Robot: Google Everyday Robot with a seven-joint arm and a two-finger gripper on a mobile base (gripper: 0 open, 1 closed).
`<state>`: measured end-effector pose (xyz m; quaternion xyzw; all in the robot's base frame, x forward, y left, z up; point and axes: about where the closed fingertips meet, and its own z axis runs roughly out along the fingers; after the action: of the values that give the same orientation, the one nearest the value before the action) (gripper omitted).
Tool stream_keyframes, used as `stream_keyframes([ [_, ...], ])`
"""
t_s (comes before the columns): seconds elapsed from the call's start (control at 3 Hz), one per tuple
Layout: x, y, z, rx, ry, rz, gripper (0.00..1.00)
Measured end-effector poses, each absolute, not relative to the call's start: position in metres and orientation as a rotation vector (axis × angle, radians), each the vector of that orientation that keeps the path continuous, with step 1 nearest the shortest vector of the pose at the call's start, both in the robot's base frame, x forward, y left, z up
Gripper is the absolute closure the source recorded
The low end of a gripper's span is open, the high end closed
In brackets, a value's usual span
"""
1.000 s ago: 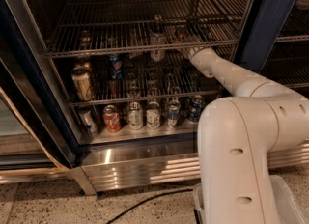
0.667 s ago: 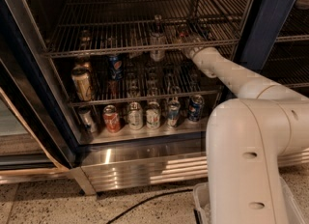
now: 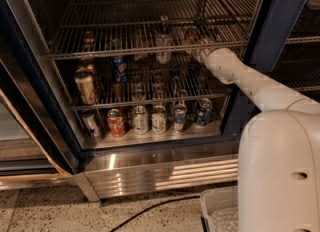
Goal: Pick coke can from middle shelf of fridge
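At the right end of the wire shelf (image 3: 125,52), inside the fridge (image 3: 280,36), the claw (image 3: 198,50) sits by the front rail on its white arm (image 3: 250,81). Just behind the claw stands the red coke can (image 3: 191,35), close against it; whether they touch cannot be told, but the claw is closed. Left of the claw stands a taller bottle (image 3: 162,38); below it, cans (image 3: 159,120) line the floor.

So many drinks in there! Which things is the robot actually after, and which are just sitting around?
For the job: gripper at the wire shelf's right end; red can just beyond it; fridge.

Just sitting around: bottle on that shelf; blue can below; row of cans at the bottom; cable on the ground.
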<state>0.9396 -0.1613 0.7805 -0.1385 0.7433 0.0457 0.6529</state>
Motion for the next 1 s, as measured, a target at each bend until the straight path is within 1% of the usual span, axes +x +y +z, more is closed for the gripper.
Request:
stream_keyframes([
  [0.33, 0.932, -0.155, 0.785, -0.324, 1.685, 0.139, 1.00],
  [1.0, 0.898, -0.135, 0.781, -0.356, 1.710, 0.242, 1.00],
])
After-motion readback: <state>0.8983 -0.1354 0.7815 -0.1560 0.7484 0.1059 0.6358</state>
